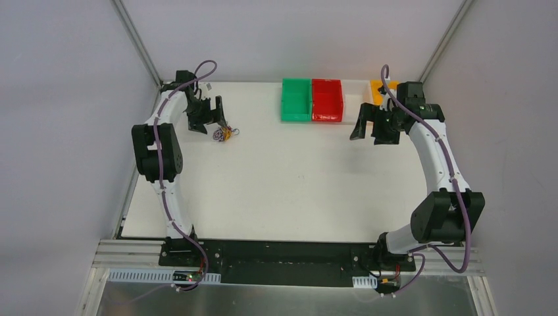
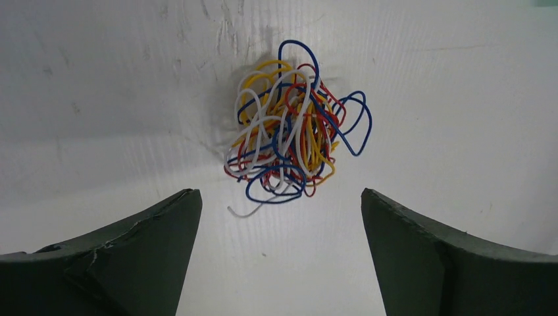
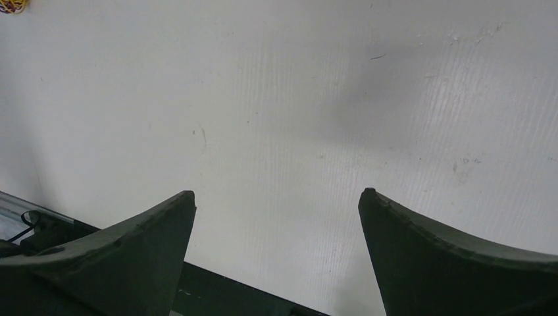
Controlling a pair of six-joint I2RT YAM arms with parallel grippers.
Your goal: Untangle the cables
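The cables [image 1: 222, 134] lie knotted in one small ball of yellow, red, blue and white wires on the white table at the far left. In the left wrist view the ball [image 2: 293, 135] sits just ahead of the fingers, apart from them. My left gripper [image 2: 279, 197] is open and empty, right behind the ball; from above it [image 1: 209, 113] hangs just over and beside it. My right gripper [image 3: 276, 194] is open and empty over bare table at the far right [image 1: 370, 126]. The ball shows as a speck at the top left corner of the right wrist view [image 3: 12, 6].
A green bin [image 1: 296, 100], a red bin [image 1: 327, 100], a white bin [image 1: 356, 95] and an orange bin [image 1: 378, 91] stand in a row at the back of the table. The table's near edge and black base rail show in the right wrist view [image 3: 217, 293].
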